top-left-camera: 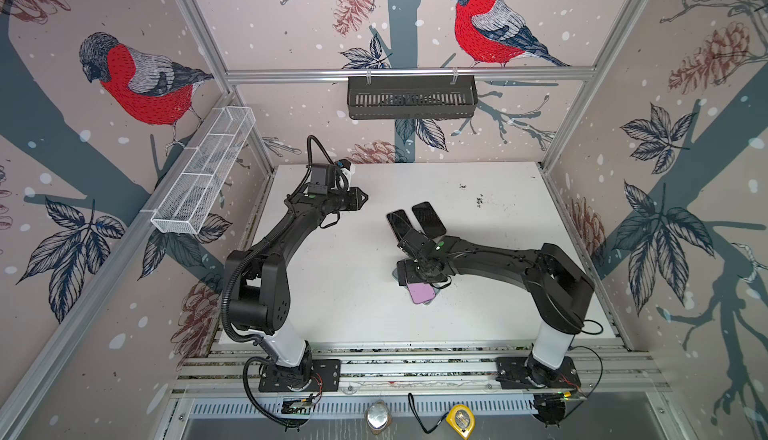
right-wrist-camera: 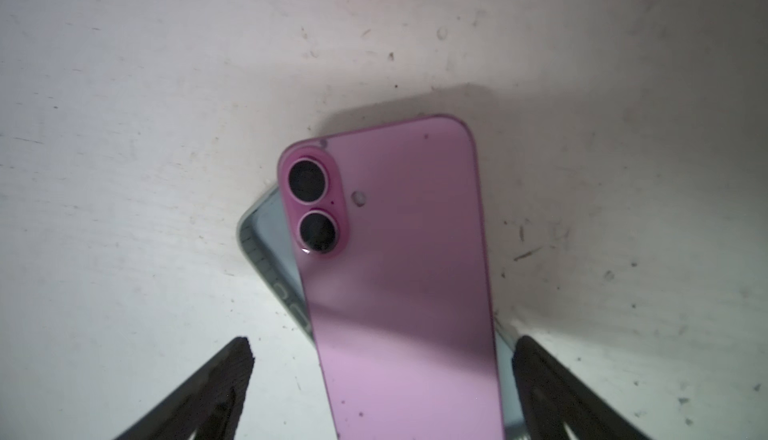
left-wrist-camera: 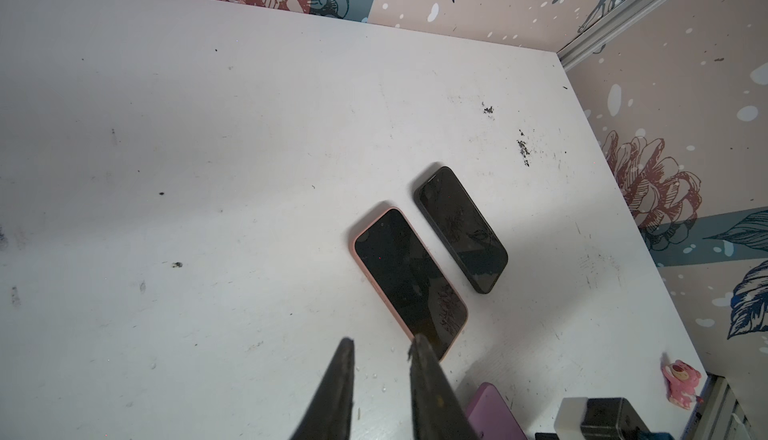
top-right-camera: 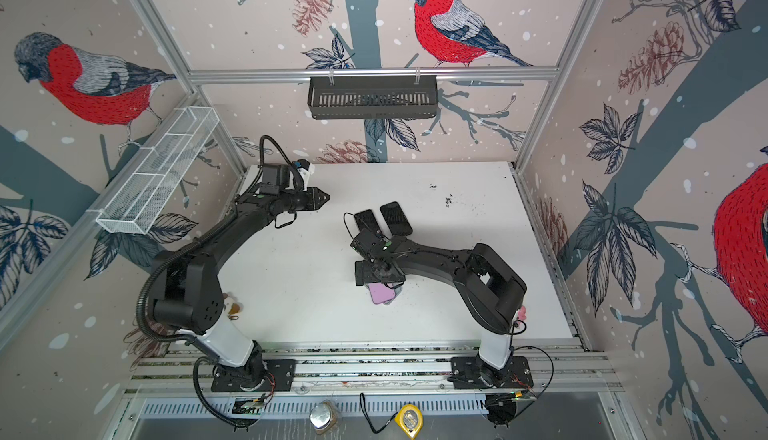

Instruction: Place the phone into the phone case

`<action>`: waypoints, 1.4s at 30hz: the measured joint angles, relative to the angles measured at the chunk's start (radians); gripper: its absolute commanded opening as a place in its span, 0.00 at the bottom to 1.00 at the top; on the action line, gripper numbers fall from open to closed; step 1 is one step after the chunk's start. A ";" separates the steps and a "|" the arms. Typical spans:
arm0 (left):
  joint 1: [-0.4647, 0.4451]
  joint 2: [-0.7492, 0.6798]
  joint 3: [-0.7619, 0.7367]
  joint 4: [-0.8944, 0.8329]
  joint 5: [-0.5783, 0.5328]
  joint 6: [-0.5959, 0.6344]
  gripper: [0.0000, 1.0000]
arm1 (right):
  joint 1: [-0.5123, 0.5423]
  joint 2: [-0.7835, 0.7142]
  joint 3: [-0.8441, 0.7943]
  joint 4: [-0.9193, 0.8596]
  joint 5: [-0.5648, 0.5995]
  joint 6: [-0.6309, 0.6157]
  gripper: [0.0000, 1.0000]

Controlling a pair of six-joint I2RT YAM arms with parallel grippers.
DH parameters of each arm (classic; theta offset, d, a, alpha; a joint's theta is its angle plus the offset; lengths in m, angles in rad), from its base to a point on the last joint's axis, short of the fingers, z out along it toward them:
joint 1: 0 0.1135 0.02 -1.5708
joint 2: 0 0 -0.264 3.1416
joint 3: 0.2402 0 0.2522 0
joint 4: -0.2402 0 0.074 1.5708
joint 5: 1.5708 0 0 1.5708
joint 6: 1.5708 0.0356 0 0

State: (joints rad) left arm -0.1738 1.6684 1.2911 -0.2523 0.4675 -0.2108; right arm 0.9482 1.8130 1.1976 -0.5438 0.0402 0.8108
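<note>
- Phone with a pink-violet back lies face down, its two camera lenses turned upward. In both top views it is a little right of the centre, on the white desk.
- Under it lies the phone case, pale blue-green and half transparent. The phone rests on top of it at an angle and is not seated inside, so one long edge and one corner of the case stick out from beneath.
- Right claw is released: its two dark fingers stand wide apart, one on each side of the phone, and grasp nothing. Whether one finger touches the edge of the case, I cannot tell.
- In both top views the wrist of the right arm covers most of the phone; only one end shows below it.
- Left claw hovers over the upper left part of the desk in both top views, well apart from the phone. Its fingers are parted only narrowly, with nothing between them.
- Two other phones lie side by side with screens up, just above the right wrist in the top views — the salmon-cased phone and the black phone. They are near each other but apart, and both screens are dark.
</note>
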 measured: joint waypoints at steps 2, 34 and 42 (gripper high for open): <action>0.000 0.000 0.000 0.000 0.000 0.000 0.26 | 0.003 0.008 0.002 -0.003 0.009 0.005 0.98; 0.000 0.000 0.000 0.000 0.000 0.000 0.26 | 0.040 0.071 0.010 -0.008 0.044 0.108 0.88; 0.000 0.000 0.000 0.000 0.000 0.000 0.26 | 0.026 0.072 0.023 -0.007 0.037 0.128 0.86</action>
State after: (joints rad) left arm -0.1734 1.6684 1.2911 -0.2523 0.4679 -0.2108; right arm 0.9741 1.8847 1.2209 -0.5510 0.0772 0.9386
